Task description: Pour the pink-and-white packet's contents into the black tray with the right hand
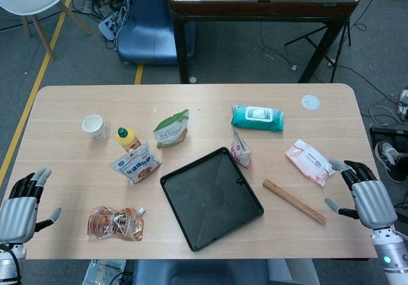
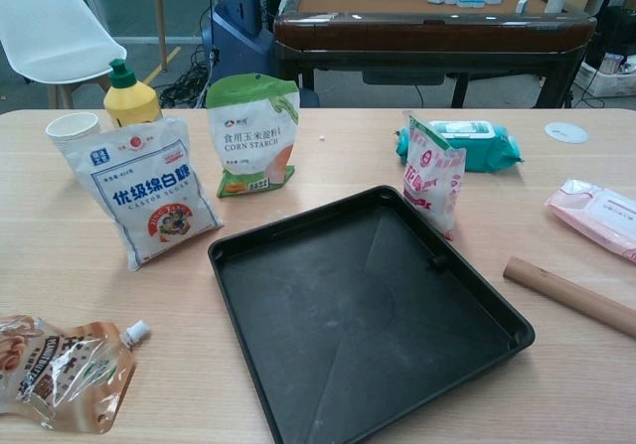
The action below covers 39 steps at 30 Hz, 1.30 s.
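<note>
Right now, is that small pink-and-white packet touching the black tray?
Cannot tell. In the chest view the pink-and-white packet stands upright right at the black tray's far right rim, its base overlapping the edge; the head view shows no clear gap either.

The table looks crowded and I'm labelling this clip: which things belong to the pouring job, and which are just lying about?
Job: pink-and-white packet, black tray, right hand.

Lying about: sugar bag, corn starch bag, yellow bottle, paper cup, teal wipes, pink wipes, wooden stick, spouted pouch.
</note>
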Available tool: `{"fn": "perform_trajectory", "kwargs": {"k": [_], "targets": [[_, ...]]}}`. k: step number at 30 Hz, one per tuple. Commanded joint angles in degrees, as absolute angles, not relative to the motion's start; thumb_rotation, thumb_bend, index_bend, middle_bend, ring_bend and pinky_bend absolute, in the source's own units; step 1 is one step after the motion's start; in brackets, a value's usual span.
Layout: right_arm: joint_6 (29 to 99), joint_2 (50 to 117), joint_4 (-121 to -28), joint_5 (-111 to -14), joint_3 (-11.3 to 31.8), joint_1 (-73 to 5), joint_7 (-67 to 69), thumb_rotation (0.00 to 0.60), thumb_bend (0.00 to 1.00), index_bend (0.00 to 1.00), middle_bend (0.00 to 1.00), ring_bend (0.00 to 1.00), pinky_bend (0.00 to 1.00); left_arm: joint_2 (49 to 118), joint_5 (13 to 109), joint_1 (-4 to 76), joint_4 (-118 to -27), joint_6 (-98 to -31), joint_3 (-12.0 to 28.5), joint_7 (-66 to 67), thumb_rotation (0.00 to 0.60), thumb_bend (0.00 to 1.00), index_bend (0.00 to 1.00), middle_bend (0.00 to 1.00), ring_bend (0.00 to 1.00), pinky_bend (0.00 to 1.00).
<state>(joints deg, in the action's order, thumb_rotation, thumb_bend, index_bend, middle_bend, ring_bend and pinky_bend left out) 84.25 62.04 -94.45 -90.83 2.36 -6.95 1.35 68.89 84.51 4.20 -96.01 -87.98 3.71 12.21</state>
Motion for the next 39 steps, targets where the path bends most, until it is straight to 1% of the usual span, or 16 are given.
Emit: {"fn": "perform_trajectory", "kwargs": {"k": [1, 12, 20, 27, 33, 37, 39], "targets": [[84.20, 62.03, -94.57, -90.81, 2.39, -7.00, 1.20, 0.600, 0.20, 0.15, 0.29, 0.17, 0.16, 69.03, 84.40, 4.26, -95.79, -87.83, 3.73, 12.03, 0.600, 0.20, 0.09, 0.10, 0.08, 0.09], [84.01, 61.67, -94.90, -91.12, 2.40, -7.29, 1.16, 0.600, 0.20, 0.15, 0.29, 0.17, 0.16, 68.81, 84.91, 3.66, -95.80, -88.75, 3.38, 11.60, 0.600, 0.20, 0.09, 0.10, 0.08, 0.09], [81.78, 60.69, -95.82, -89.83, 3.19, -8.68, 0.74, 0.600, 0.20, 0.15, 0.29, 0.17, 0.16, 68.89, 85.20, 3.51, -95.81, -88.89, 3.19, 11.47, 0.600, 0.20, 0.09, 0.10, 0.08, 0.09], [76.61, 60.31, -97.16, -87.11, 4.84, -12.03, -0.78, 0.600, 0.20, 0.15, 0.29, 0.17, 0.16, 68.98, 85.12, 3.19, -95.57, -89.22, 3.16, 11.27, 0.600, 0.20, 0.09, 0.10, 0.08, 0.09], [70.63, 60.97, -97.66, -83.16, 7.04, -16.21, -2.60, 0.600, 0.13, 0.15, 0.26, 0.17, 0.16, 68.97, 84.91, 2.81, -95.35, -89.46, 3.07, 11.03, 0.600, 0.20, 0.09, 0.10, 0.08, 0.09], [67.09, 62.63, -97.15, -80.82, 8.30, -19.13, -4.90, 0.600, 0.08, 0.06, 0.21, 0.10, 0.16, 69.10, 84.90, 2.70, -95.21, -89.50, 3.02, 10.91, 0.600, 0.20, 0.09, 0.10, 0.08, 0.09], [64.60, 63.48, -96.78, -79.38, 8.96, -20.95, -5.33, 0.600, 0.06, 0.03, 0.20, 0.08, 0.16, 69.18, 84.88, 2.63, -95.19, -89.53, 3.00, 10.94, 0.600, 0.20, 0.09, 0.10, 0.08, 0.09]]}}
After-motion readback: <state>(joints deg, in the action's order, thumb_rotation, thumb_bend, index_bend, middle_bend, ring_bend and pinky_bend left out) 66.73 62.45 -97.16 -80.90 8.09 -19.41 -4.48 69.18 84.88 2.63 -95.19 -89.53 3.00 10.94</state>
